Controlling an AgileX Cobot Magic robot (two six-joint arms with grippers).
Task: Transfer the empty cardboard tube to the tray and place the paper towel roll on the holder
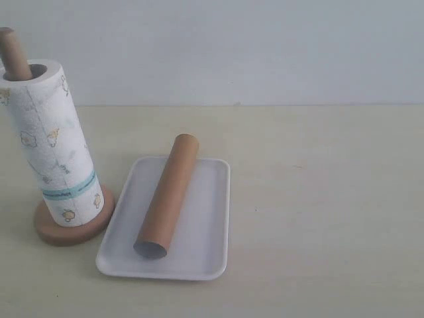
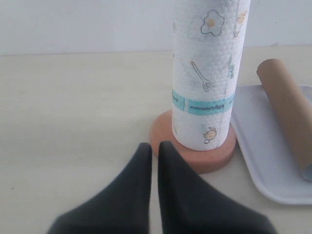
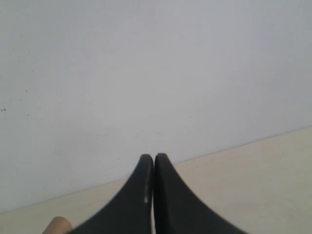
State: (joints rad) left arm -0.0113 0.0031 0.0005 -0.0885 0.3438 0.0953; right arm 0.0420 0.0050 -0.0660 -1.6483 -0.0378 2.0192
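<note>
The cream surface (image 1: 331, 218) carries all task items on its left half. The white tray (image 1: 212, 218) lies flat near the middle. The empty cardboard tube (image 1: 167, 195) lies on its side within the tray, set lengthwise, with one open end toward the exterior camera. The paper towel roll (image 1: 53, 146) stands threaded on the holder (image 1: 66, 233), just beside the tray; the round base is touched by the tray's corner or nearly so, which cannot be told. The pole tip is seen protruding from the roll's core and is partly cut off by the frame edge.

The arms are shown in the wrist views only. The left claw (image 2: 152, 148) is held well above the surface, nearly level, aimed at the holder base, its tips well away from the base; a narrow slit is left between the fingers and nothing is held. The right claw (image 3: 154, 158) is aimed at the wall, fingers pressed together, empty. A brown end (image 3: 57, 225) is cut off beside it and cannot be identified.
</note>
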